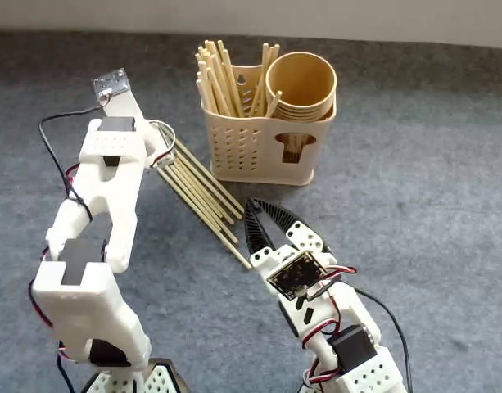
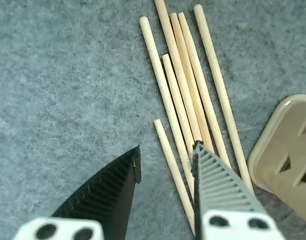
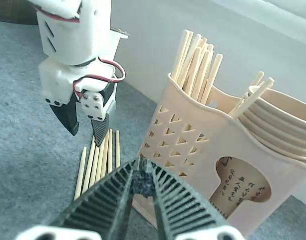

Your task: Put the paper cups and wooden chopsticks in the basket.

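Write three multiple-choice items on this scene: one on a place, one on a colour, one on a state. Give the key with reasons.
1. Where are the paper cups?
A. Stacked in the basket
B. Scattered beside the basket
C. Tipped over behind it

2. What colour is the basket?
A. Blue
B. Beige
C. Black

3. How is the left gripper?
A. Shut on a cup
B. Shut on one chopstick
C. Open above the loose chopsticks

Key: 1 A, the nested rims stand up out of the basket's wider compartment. 2 B, its perforated walls are beige in every view. 3 C, its jaws stand apart over the sticks lying on the grey surface.
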Motion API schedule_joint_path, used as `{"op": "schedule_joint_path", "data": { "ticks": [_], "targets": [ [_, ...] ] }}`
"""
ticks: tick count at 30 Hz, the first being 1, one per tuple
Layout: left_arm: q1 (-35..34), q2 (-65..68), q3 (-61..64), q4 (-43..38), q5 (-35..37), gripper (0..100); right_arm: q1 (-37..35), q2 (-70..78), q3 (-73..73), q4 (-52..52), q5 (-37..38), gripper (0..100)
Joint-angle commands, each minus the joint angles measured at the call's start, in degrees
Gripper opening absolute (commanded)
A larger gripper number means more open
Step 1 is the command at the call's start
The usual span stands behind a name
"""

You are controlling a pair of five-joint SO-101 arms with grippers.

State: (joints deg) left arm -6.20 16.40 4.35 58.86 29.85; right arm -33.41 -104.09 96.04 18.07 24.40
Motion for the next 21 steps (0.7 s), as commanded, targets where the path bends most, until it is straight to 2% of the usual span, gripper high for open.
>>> {"op": "schedule_joint_path", "data": {
  "ticks": [1,7,13,21],
  "targets": [
    [0.9,3.2,-5.7,0.6,0.9,17,0.3,-0.6,5.6,0.2,0.6,0.6],
    [0.8,8.0,-12.3,9.1,1.0,17,0.4,-0.6,5.6,0.2,0.6,0.6],
    [0.8,13.1,-16.0,9.8,1.1,17,0.4,-0.6,5.6,0.2,0.6,0.6],
    [0.8,15.3,-17.5,9.8,0.7,5,0.5,-0.6,5.6,0.2,0.6,0.6]
  ]
}}
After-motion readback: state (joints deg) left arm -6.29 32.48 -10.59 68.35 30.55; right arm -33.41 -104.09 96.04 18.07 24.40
